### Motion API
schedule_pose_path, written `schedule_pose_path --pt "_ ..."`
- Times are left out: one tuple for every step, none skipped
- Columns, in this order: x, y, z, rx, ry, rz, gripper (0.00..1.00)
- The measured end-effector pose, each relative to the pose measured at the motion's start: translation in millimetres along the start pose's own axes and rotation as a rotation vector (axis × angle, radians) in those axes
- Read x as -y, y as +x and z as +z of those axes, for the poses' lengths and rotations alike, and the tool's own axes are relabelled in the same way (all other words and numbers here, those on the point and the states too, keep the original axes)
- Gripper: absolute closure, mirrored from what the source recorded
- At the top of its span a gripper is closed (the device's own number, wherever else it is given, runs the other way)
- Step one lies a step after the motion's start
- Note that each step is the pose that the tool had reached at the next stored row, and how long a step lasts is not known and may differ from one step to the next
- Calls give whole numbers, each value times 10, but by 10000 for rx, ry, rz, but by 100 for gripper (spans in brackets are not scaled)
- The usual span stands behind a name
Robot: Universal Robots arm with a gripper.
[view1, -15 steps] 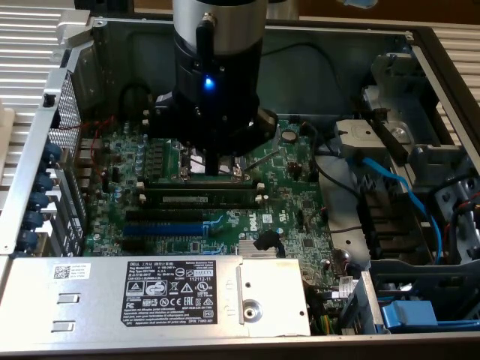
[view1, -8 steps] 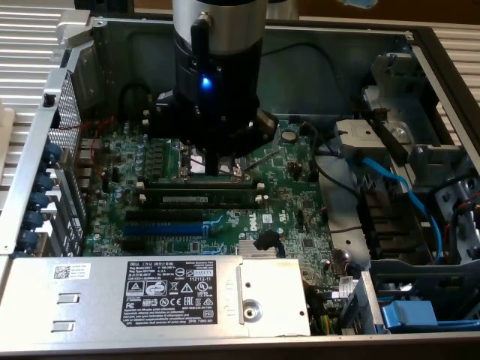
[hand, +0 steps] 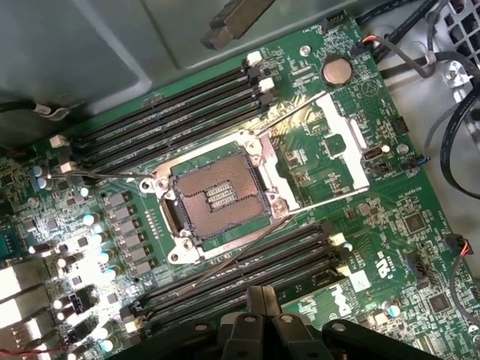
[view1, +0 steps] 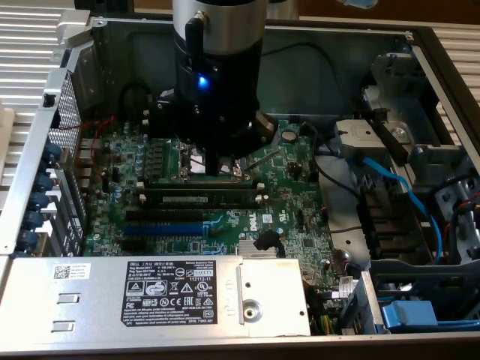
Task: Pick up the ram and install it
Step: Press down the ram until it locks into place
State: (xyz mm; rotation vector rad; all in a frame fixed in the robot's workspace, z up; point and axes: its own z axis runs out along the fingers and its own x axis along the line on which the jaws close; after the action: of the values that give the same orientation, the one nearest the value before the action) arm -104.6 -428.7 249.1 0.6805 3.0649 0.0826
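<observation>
The ram (view1: 199, 199) is a long dark green stick with a pale label strip. It stands in a black motherboard slot between white end clips, just in front of the CPU socket (view1: 196, 166). My gripper (view1: 223, 165) hangs over the socket's edge, a little behind and above the ram, and does not touch it. In the wrist view my gripper (hand: 259, 292) is shut, its fingers (hand: 249, 300) pressed together with nothing between them. The open CPU socket (hand: 217, 191) and a bank of black slots (hand: 247, 259) lie before it.
The green motherboard (view1: 292, 202) lies in an open computer case. A blue expansion slot (view1: 165, 229) and the grey power supply (view1: 150, 289) sit in front of the ram. Drive cages and blue cables (view1: 405, 195) fill the exterior view's right. A second slot bank (hand: 172, 120) flanks the socket.
</observation>
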Motion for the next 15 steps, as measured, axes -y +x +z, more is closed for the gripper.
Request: schedule_pose_path --pt "0 0 0 5 -1 105 90" --pt "0 0 0 10 -3 210 90" --pt "0 0 0 16 -3 313 90" --pt "0 0 0 20 -4 415 90" --pt "0 0 0 26 -5 519 90" --pt "0 0 0 31 -6 627 90" --pt "0 0 0 36 -7 734 90" --pt "0 0 0 41 -8 837 90" --pt "0 0 0 47 -9 943 90" --pt "0 0 0 52 -11 1046 90" --pt "0 0 0 57 -11 1150 90" --pt "0 0 0 62 -12 1254 90" --pt "0 0 0 68 -13 1358 90" --pt "0 0 0 73 -13 1472 90" --pt "0 0 0 78 -14 1575 90"
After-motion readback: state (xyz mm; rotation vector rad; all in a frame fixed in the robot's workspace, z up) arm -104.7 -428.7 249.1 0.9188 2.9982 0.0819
